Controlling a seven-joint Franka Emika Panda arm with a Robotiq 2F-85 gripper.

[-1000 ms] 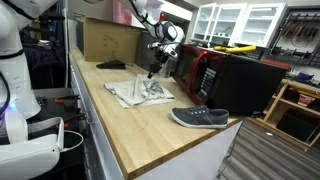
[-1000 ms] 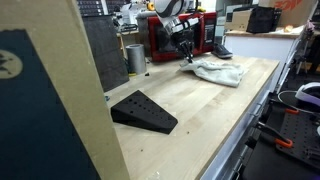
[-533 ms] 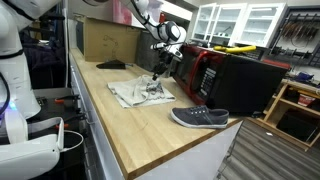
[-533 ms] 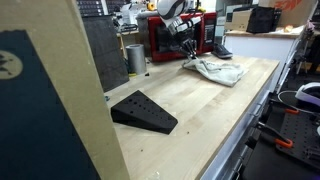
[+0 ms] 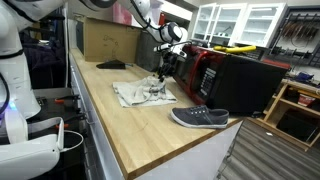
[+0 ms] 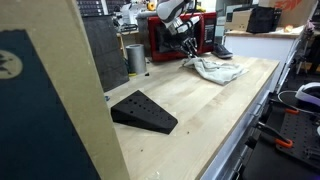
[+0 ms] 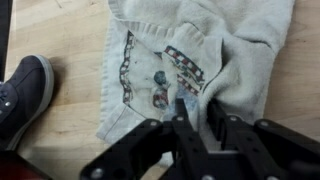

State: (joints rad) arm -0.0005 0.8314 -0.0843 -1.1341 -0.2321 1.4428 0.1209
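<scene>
The gripper [image 7: 197,108] sits low on the rumpled towel [image 7: 235,40] in the middle of the worktop [image 5: 130,135], fingers narrowly spaced over a raised fold; whether they pinch it cannot be told.

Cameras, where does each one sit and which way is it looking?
Exterior view: off the bench's near corner, looking along it past the shoe to the cloth; arm and gripper show.
Exterior view: low at the opposite end, behind a black wedge, facing the cloth; arm and gripper show.
Wrist view: looks straight down on cloth and shoe; only the gripper's fingers show.
Shared: the cloth, in all three.
</scene>
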